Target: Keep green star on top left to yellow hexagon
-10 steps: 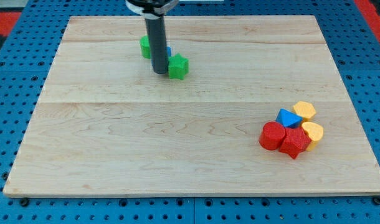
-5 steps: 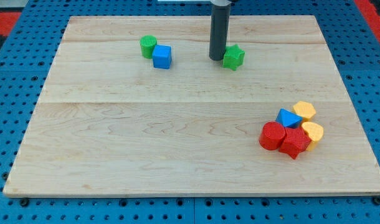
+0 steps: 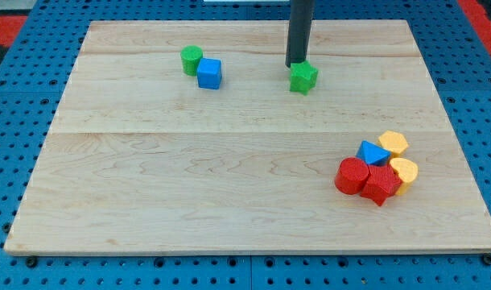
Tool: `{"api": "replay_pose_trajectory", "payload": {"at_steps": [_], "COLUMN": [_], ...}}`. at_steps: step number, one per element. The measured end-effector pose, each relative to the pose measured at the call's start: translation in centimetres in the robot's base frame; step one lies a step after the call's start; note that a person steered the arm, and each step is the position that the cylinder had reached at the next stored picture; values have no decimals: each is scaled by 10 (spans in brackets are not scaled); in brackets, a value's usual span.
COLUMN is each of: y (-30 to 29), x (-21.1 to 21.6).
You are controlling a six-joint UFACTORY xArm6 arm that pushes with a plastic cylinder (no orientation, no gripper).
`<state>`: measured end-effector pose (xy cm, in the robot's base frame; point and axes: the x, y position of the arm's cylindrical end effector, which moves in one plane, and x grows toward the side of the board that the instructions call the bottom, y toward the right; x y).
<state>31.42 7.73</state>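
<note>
The green star (image 3: 303, 78) lies on the wooden board (image 3: 189, 185) in the upper middle. My tip (image 3: 296, 64) stands just above it and a little to its left, touching or nearly touching its upper edge. The yellow hexagon (image 3: 394, 143) sits at the right, at the top of a tight cluster of blocks. The star is well up and to the left of the hexagon.
The cluster also holds a blue triangle (image 3: 372, 153), a red cylinder (image 3: 352, 176), a red star (image 3: 381, 184) and a yellow heart (image 3: 405, 171). A green cylinder (image 3: 191, 59) and a blue cube (image 3: 209, 73) stand together at the upper left.
The rod has pushed the green star rightwards from beside the blue cube to the upper middle. My tip has then shifted from the star's left side to above it.
</note>
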Motion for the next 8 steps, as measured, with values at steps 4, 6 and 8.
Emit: {"api": "replay_pose_trajectory", "payload": {"at_steps": [4, 6, 8], "y": [0, 26, 71], "x": [103, 135, 127]}}
